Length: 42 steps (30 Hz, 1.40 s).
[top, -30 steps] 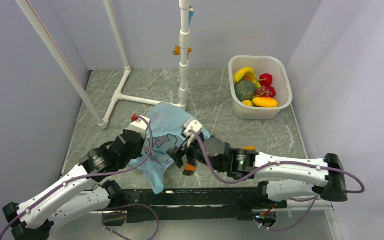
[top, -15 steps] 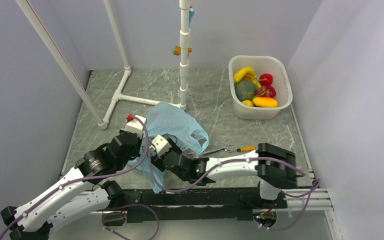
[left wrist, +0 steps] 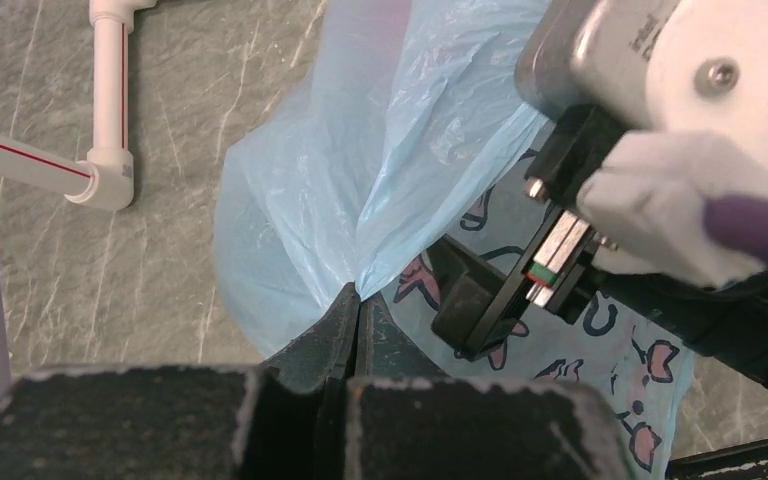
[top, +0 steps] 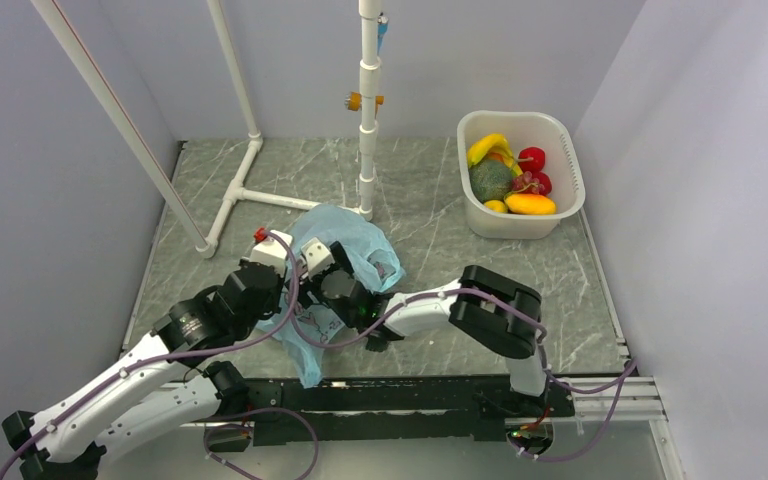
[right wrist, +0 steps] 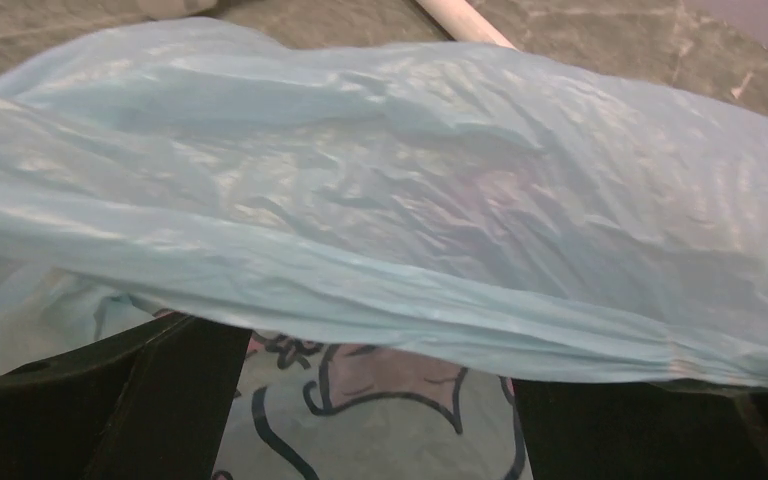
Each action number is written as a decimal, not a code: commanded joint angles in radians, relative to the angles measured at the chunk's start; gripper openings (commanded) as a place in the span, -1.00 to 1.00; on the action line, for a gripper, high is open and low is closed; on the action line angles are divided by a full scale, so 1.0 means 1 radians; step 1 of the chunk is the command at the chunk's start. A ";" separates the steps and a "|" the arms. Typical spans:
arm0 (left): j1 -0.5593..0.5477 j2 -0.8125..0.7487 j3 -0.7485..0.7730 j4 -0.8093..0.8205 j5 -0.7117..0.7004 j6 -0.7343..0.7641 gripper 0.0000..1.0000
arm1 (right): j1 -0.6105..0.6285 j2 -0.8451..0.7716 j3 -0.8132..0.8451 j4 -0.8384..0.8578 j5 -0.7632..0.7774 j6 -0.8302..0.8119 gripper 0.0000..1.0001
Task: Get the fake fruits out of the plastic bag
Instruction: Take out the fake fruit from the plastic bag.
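Flimsy, slippery film: left gripper pinches a plastic bag fold shut, while the wide-open, empty right gripper could take the loose edge between its fingers.

A fold of the plastic bag hangs across the gap between the spread fingers of my right gripper. My left gripper crowds its 9 o'clock. The white pipe post blocks 12 o'clock; bare tabletop lies open at 3 o'clock.
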 commanded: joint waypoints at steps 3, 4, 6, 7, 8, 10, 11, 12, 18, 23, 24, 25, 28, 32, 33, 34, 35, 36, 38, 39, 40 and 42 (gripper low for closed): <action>-0.006 0.025 0.044 -0.003 -0.022 -0.013 -1.00 | -0.016 0.091 0.001 0.355 -0.029 -0.068 0.97; -0.006 0.026 0.044 -0.004 -0.024 -0.013 -1.00 | -0.024 0.109 0.017 0.355 -0.028 -0.068 0.98; -0.006 0.023 0.043 -0.003 -0.027 -0.014 -1.00 | -0.041 0.144 0.049 0.354 -0.014 -0.059 0.98; -0.007 0.020 0.042 -0.002 -0.028 -0.013 -1.00 | -0.051 0.158 0.057 0.365 -0.004 -0.059 0.98; -0.006 0.018 0.042 -0.001 -0.030 -0.013 -1.00 | -0.058 0.166 0.057 0.382 0.000 -0.064 0.98; -0.006 0.017 0.038 0.003 -0.028 -0.013 -1.00 | -0.073 0.174 0.058 0.397 -0.005 -0.071 0.98; -0.007 0.018 0.037 0.006 -0.026 -0.009 -1.00 | -0.080 0.177 0.059 0.402 -0.009 -0.073 0.98; -0.007 0.024 0.037 0.007 -0.027 -0.007 -1.00 | -0.090 0.180 0.061 0.402 -0.020 -0.070 0.98; -0.006 0.055 0.047 -0.012 -0.030 -0.014 -1.00 | -0.128 0.220 0.111 0.379 -0.047 -0.073 0.98; -0.006 0.039 0.043 -0.006 -0.028 -0.013 -1.00 | -0.156 0.277 0.181 0.333 -0.072 -0.054 0.98; -0.006 0.037 0.042 -0.003 -0.027 -0.012 -1.00 | -0.164 0.290 0.194 0.324 -0.078 -0.045 0.98; -0.006 0.037 0.042 -0.003 -0.025 -0.011 -1.00 | -0.172 0.303 0.209 0.314 -0.086 -0.037 0.98; -0.007 0.043 0.043 -0.004 -0.022 -0.011 -1.00 | -0.186 0.342 0.263 0.265 -0.106 -0.008 0.97; -0.007 0.052 0.046 -0.008 -0.022 -0.011 -1.00 | -0.193 0.397 0.326 0.209 -0.110 0.001 0.98; -0.008 0.052 0.046 -0.006 -0.022 -0.011 -1.00 | -0.194 0.408 0.345 0.191 -0.104 0.001 0.97; -0.008 0.051 0.045 -0.005 -0.021 -0.010 -1.00 | -0.194 0.413 0.362 0.168 -0.097 0.022 0.97; -0.007 0.048 0.045 -0.004 -0.021 -0.010 -1.00 | -0.195 0.419 0.379 0.149 -0.093 0.031 0.97; -0.007 0.048 0.044 -0.004 -0.021 -0.009 -1.00 | -0.195 0.425 0.395 0.128 -0.089 0.035 0.96; -0.007 0.044 0.043 -0.003 -0.022 -0.008 -1.00 | -0.195 0.434 0.421 0.100 -0.086 0.038 0.88; -0.007 0.044 0.043 -0.003 -0.021 -0.008 -1.00 | -0.195 0.438 0.431 0.086 -0.086 0.041 0.83; -0.007 0.044 0.043 -0.003 -0.020 -0.008 -1.00 | -0.196 0.440 0.440 0.075 -0.087 0.043 0.77; -0.008 0.046 0.044 -0.002 -0.021 -0.009 -1.00 | -0.195 0.442 0.445 0.070 -0.085 0.044 0.63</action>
